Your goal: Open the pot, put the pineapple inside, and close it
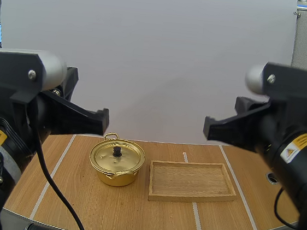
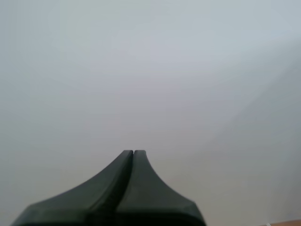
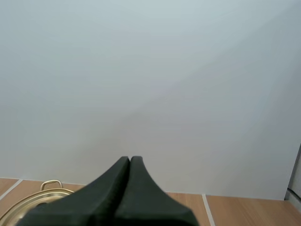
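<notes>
High view looks down on the table (image 1: pixel 78 206); right wrist view, level, shares the pot (image 1: pixel 116 163).

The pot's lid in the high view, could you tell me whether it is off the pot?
No, the lid sits closed on the gold pot.

Pot (image 1: pixel 116 162): lid (image 1: pixel 117 156) on, inside hidden. Right wrist view: pot cut by the frame edge, near part hidden behind the right jaws; a rim arc and one handle loop stand clear. High view: both arms cut by the frame edges. Left arm (image 1: pixel 28 107) covers the table's (image 1: pixel 132 217) left corner, right arm (image 1: pixel 283 134) its right edge. Small round mark (image 1: pixel 271 178) by the right arm, too small to identify. Yellow arm stickers (image 1: pixel 295 147) unreadable. Left wrist view: table sliver, cut off.
</notes>
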{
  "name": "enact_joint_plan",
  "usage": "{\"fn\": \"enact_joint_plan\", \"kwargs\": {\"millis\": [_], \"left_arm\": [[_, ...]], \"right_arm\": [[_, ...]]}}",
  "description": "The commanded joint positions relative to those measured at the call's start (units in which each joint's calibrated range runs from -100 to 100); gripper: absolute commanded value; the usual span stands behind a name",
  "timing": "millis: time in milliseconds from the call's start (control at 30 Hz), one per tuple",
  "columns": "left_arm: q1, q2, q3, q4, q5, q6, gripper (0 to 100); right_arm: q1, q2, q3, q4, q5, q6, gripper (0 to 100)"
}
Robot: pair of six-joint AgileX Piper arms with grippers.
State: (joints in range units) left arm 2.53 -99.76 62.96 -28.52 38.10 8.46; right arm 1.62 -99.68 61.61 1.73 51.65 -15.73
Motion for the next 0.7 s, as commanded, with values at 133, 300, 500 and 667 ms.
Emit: {"fn": "enact_joint_plan", "kwargs": {"millis": [133, 300, 500, 667], "left_arm": [[0.08, -0.24, 7.39, 1.69, -6.42, 0.24, 0], [-1.91, -0.24, 11.5, 1.69, -8.34, 0.24, 0], [-2.82, -0.24, 21.3, 1.81, -24.34, 0.24, 0], [-2.82, -0.24, 28.98, 1.81, -31.95, 0.24, 0]], "right_arm": [[-0.23, -0.32, 11.21, -2.03, -6.8, -0.08, 0], [-0.23, -0.32, 16.69, -1.73, -13.17, -0.08, 0], [-0.23, -0.32, 21.88, -1.73, -19.37, -0.08, 0], [-0.23, -0.32, 26.16, -1.73, -21.45, -0.08, 0]]}}
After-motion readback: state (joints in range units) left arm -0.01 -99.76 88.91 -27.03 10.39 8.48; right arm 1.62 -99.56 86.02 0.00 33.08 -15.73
